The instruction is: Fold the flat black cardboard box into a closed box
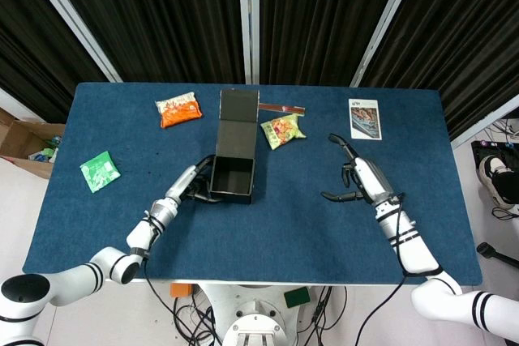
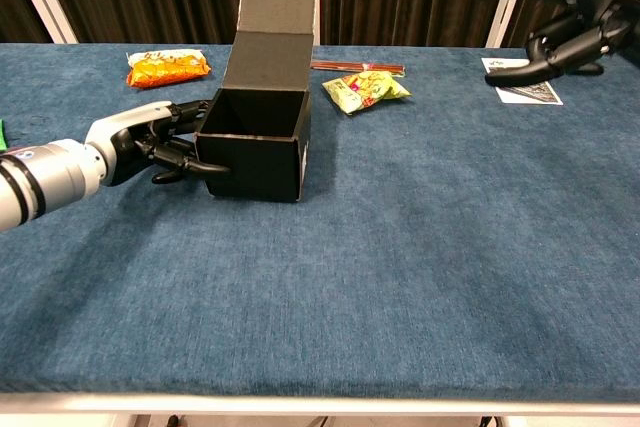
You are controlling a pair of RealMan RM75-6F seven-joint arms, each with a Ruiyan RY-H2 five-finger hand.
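Observation:
The black cardboard box [image 1: 233, 177] stands upright near the table's middle, its top open and its lid flap [image 1: 238, 130] leaning back. In the chest view the box [image 2: 255, 155] shows an empty inside, with the lid flap [image 2: 272, 32] rising behind it. My left hand [image 1: 190, 187] lies against the box's left wall, fingers spread on it; in the chest view the left hand [image 2: 165, 142] has its thumb at the box's lower front corner. My right hand [image 1: 360, 180] hovers to the right of the box, well apart from it, fingers spread and empty; the chest view shows this right hand [image 2: 562, 9] raised at the upper right.
An orange snack bag [image 1: 178, 109] lies at the back left and a yellow-green snack bag [image 1: 282, 130] just right of the lid. A thin red packet [image 1: 281, 108], a booklet [image 1: 364, 118] and a green packet [image 1: 100, 172] also lie on the blue table [image 1: 268, 232].

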